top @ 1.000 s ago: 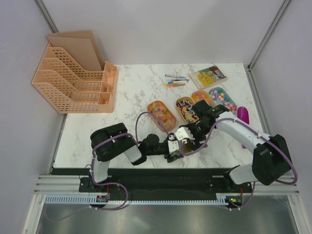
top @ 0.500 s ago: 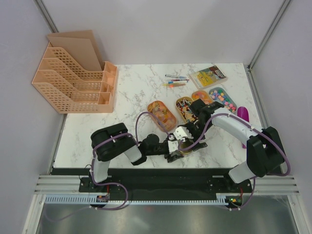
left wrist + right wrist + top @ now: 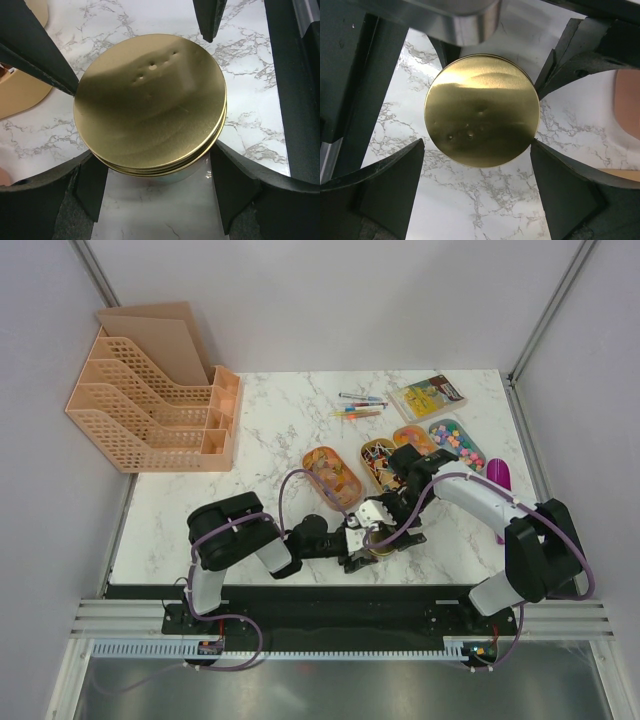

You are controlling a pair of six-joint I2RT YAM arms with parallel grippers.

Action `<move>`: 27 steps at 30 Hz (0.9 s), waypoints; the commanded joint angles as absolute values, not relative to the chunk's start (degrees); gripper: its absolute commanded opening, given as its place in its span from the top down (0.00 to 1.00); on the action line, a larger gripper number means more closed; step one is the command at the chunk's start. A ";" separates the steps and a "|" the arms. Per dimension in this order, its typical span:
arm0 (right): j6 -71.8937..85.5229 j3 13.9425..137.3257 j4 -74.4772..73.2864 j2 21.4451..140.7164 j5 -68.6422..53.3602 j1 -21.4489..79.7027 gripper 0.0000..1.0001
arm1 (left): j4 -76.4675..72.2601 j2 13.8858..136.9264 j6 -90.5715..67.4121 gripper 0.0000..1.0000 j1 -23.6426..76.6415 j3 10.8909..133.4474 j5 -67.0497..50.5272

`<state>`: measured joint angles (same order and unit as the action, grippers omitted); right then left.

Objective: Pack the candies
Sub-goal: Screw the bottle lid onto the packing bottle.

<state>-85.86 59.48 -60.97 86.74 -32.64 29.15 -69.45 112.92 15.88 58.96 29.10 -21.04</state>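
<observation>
Plainly, the risk here lies at the gold lid (image 3: 150, 102), not yet at the candies (image 3: 333, 476), which sit in four oval trays (image 3: 308, 456) on the bench (image 3: 270, 420), behind the jar (image 3: 165, 178) and apart from it. The left tool (image 3: 155, 165) looks clamped on the jar just under the lid's rim, one finger at each side. The right tool (image 3: 477, 150) straddles the lid from above. Its fingertips stand close to the rim, but I cannot tell whether they press on it.

The lid is on, so I judge the step in hand to be opening the jar. If the right tool bites off-centre, or only on the thin rim, it may slip round the smooth metal without turning it. If the left grip is too light, the whole jar may spin with the lid. A tilted pull could tip the jar towards the nearest tray and scatter sweets. The two sets of fingers are also crowded together and could knock each other.
</observation>
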 commanded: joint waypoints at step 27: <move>-66.72 44.73 -64.95 64.17 -23.13 34.46 0.07 | -53.97 117.60 16.52 0.90 58.36 29.27 -17.93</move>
